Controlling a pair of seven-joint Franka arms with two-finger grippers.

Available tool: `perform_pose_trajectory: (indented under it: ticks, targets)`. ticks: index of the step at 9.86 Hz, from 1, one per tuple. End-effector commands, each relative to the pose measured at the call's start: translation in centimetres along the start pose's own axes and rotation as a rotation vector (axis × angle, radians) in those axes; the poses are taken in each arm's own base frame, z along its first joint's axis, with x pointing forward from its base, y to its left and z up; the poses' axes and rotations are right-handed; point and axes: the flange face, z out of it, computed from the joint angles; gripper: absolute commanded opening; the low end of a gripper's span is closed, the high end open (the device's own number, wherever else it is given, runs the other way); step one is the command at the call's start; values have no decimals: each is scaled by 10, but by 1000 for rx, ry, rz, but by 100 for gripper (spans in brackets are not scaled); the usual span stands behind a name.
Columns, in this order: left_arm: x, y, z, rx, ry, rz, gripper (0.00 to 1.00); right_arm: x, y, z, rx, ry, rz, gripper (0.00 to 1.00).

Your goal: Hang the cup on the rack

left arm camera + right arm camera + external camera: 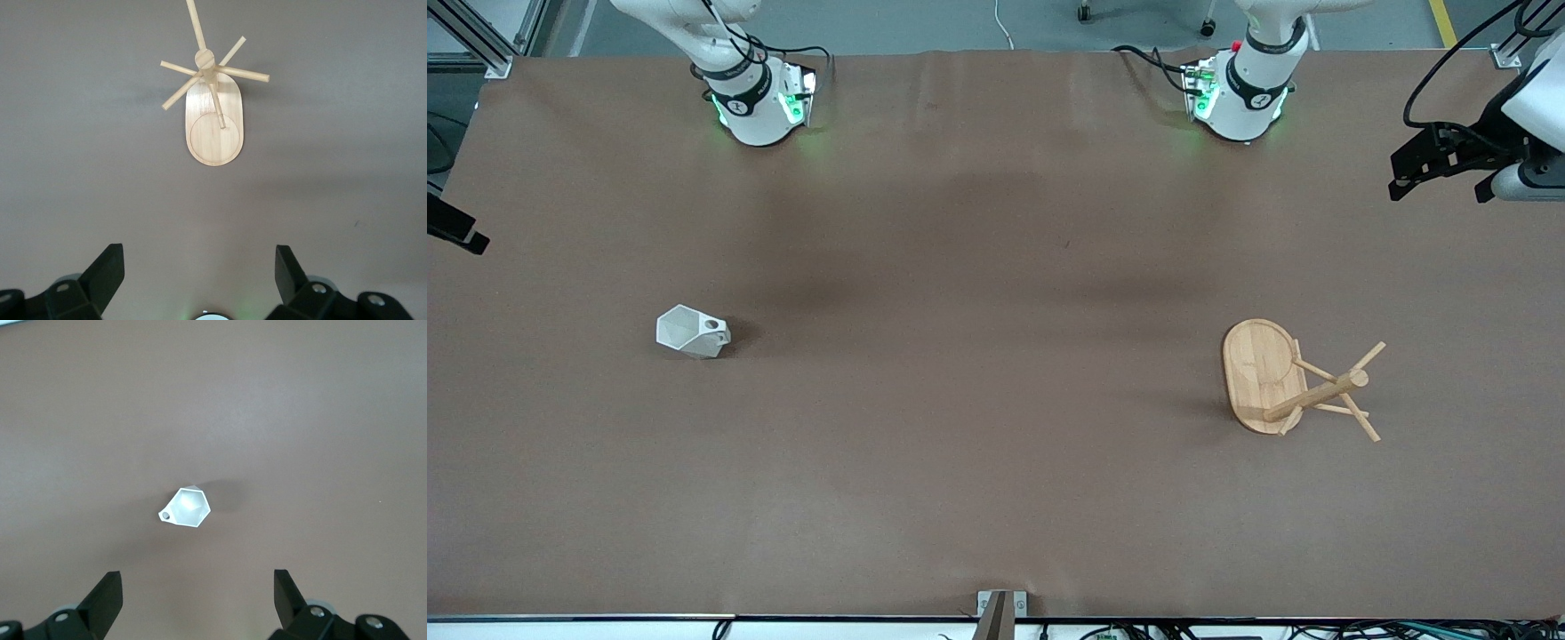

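The white faceted cup (692,332) sits on the brown table toward the right arm's end, its pierced handle tab pointing toward the middle of the table. It also shows in the right wrist view (187,508). The bamboo rack (1294,382) stands on its oval base toward the left arm's end, and it shows in the left wrist view (212,100). My left gripper (200,267) is open and empty, high above the table short of the rack; it shows at the front view's edge (1439,182). My right gripper (198,590) is open and empty, high above the table short of the cup.
Only a black part of the right hand (458,233) shows at the front view's edge. Both arm bases (760,107) (1240,98) stand along the table's edge farthest from the front camera. A small metal bracket (1000,609) sits at the nearest edge.
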Motion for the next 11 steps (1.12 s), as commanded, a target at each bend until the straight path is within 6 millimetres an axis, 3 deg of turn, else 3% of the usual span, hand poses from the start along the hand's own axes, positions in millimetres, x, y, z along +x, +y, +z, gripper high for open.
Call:
perform_pose_trajectory:
  ticks: [1,3,6,9,11]
  targets:
    - [10,1,14,17,-40,16,100,5,-5,72,12,-27,-22,100]
    - [10,2,15,15,-42,16,100,6,-4,127,10,-54,-41,100]
    - [12,4,19,8,-50,18,100,26,7,200,6,-107,-80,100]
    - [14,1,21,12,-53,15,100,14,6,277,5,-35,-100,100]
    - [18,5,19,11,-46,25,100,16,5,314,1,-52,-116,100]
